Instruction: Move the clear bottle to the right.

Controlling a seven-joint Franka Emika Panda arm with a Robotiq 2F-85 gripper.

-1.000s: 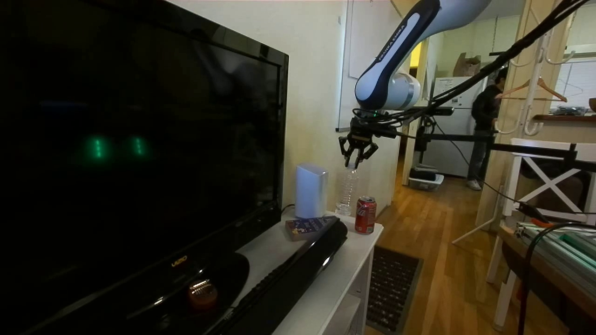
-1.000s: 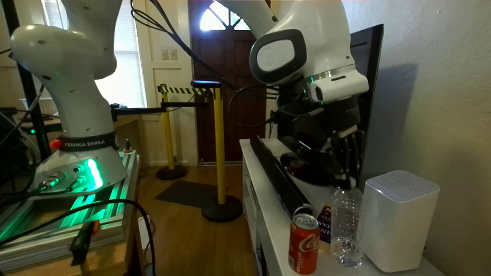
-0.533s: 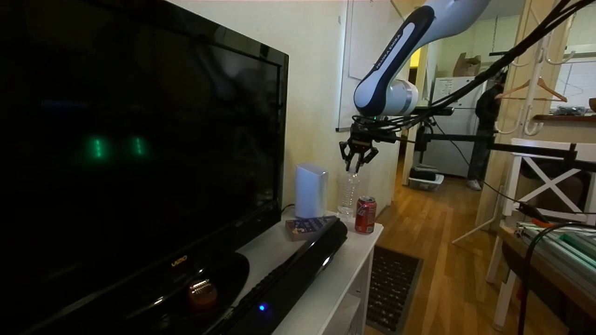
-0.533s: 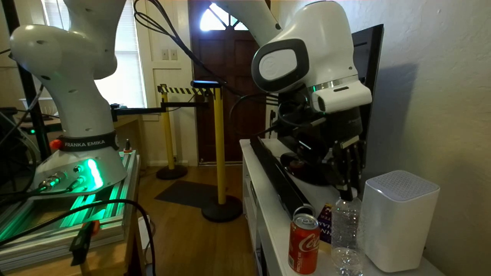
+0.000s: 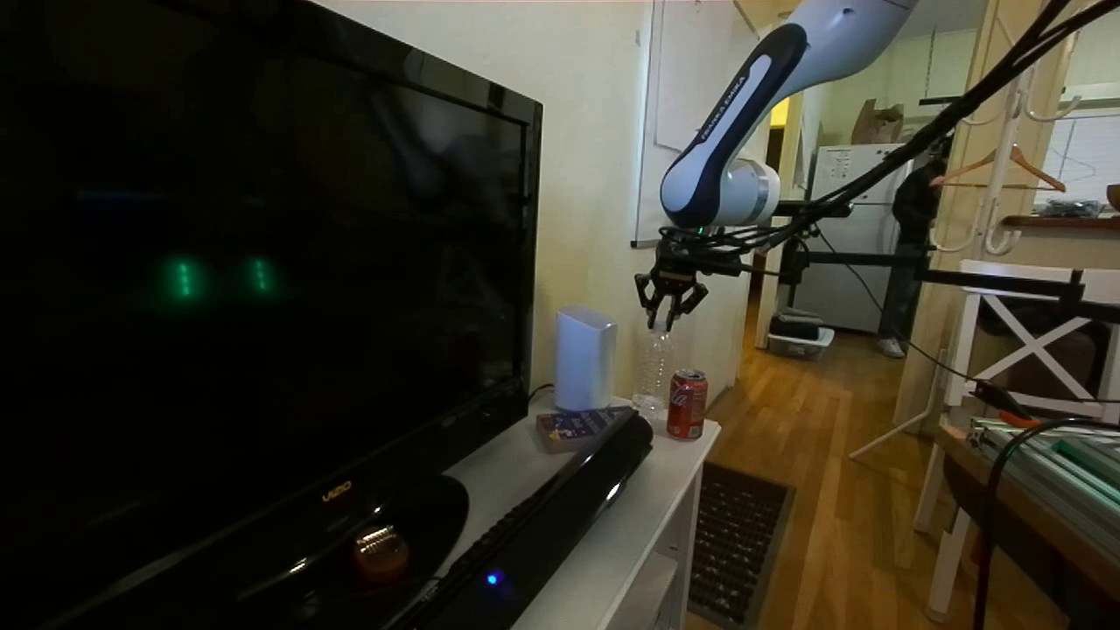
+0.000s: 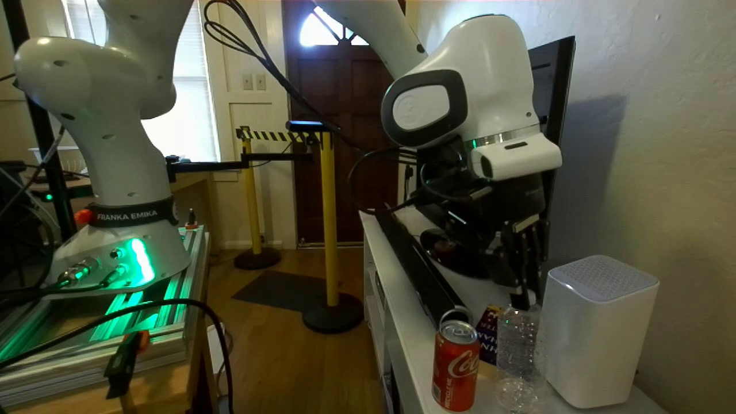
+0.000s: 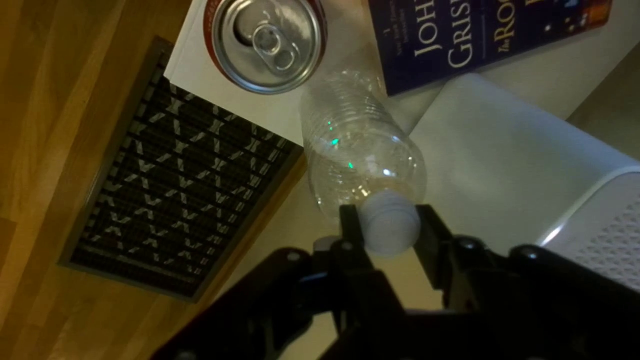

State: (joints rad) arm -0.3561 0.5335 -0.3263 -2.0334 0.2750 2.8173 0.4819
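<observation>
The clear bottle [image 5: 654, 366] stands near the end of the white cabinet [image 5: 604, 534], between the red can and the white box. It also shows in an exterior view [image 6: 517, 348] and in the wrist view [image 7: 357, 145]. My gripper [image 5: 660, 325] is above it, pointing down. In the wrist view my gripper [image 7: 387, 212] has a finger on each side of the bottle's white cap [image 7: 390, 227] and is shut on it. The bottle looks close to upright. I cannot tell whether its base touches the cabinet top.
A red can [image 6: 456, 368] stands beside the bottle at the cabinet's edge. A white box [image 6: 598, 339] stands on its other side. A book [image 7: 450, 40], a black soundbar [image 5: 542, 525] and a large television [image 5: 262, 262] are on the cabinet. A floor mat [image 7: 185, 185] lies below the edge.
My gripper has moved down with the bottle in it; the bottle is lower in both exterior views. A blue light has come on at the soundbar. The can and box have not moved.
</observation>
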